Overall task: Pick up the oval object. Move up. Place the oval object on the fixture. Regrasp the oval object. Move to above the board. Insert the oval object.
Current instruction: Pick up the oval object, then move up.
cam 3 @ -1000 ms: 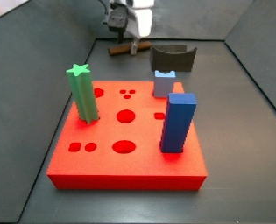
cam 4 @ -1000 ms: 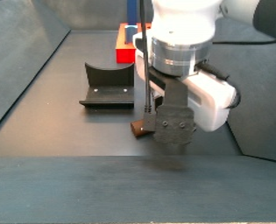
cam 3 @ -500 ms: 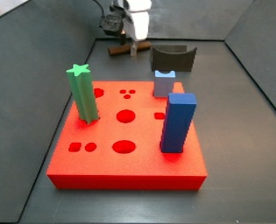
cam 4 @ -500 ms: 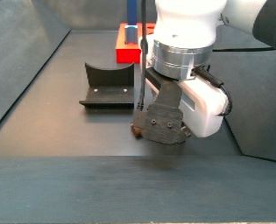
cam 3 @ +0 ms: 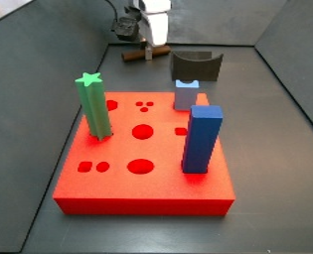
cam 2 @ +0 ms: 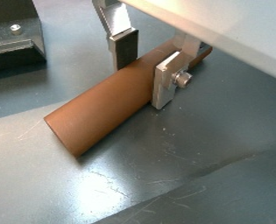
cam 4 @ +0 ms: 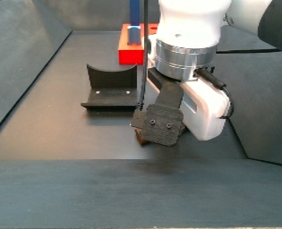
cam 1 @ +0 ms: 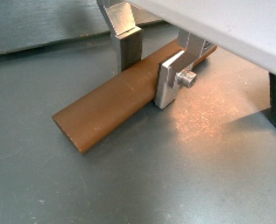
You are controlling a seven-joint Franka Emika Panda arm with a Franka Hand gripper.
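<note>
The oval object [cam 1: 105,107] is a slim brown peg lying on its side on the grey floor, also plain in the other wrist view [cam 2: 99,114]. My gripper [cam 1: 147,84] straddles it near its middle, and both fingers [cam 1: 169,79] press its sides, so it is shut on the peg. In a side view the gripper [cam 3: 144,45] hangs at the far end of the floor, with the peg [cam 3: 131,56] sticking out beside it. The dark fixture [cam 3: 195,66] stands just beside, and it shows too [cam 4: 108,87]. The red board [cam 3: 112,185] lies nearer the camera.
On the board stand a green star-topped peg [cam 3: 93,104], a tall blue square peg [cam 3: 203,139] and a short grey-blue peg [cam 3: 186,95]. Grey walls enclose the floor. A corner of the fixture [cam 2: 11,48] lies close to the peg.
In a side view the hand's dark lower part has swung round slightly. The peg stays between the fingers, barely shifted.
</note>
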